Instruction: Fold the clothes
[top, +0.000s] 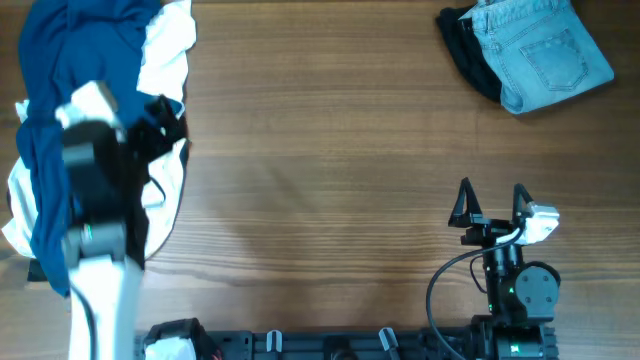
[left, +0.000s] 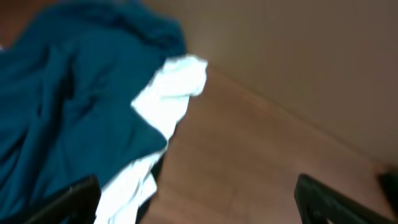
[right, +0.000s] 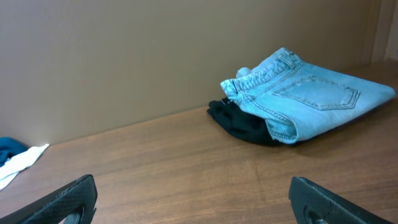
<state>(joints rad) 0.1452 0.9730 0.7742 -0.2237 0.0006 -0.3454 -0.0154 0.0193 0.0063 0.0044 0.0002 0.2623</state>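
Note:
Folded pale-blue denim shorts (top: 540, 50) lie at the back right on a black garment (top: 468, 50); both show in the right wrist view, shorts (right: 311, 93) on black garment (right: 239, 124). A dark-blue garment (top: 70, 90) lies over a white one (top: 170, 50) at the left. My left gripper (top: 165, 125) is open and empty above this pile; the left wrist view shows the blue garment (left: 68, 106), the white cloth (left: 168, 93) and bare table between the fingers (left: 199, 199). My right gripper (top: 492, 200) is open and empty near the front right (right: 193, 199).
The wooden table (top: 320, 180) stretches between the two piles. The arm bases and a black rail (top: 340, 345) line the front edge. A plain wall (right: 124, 56) stands behind the table.

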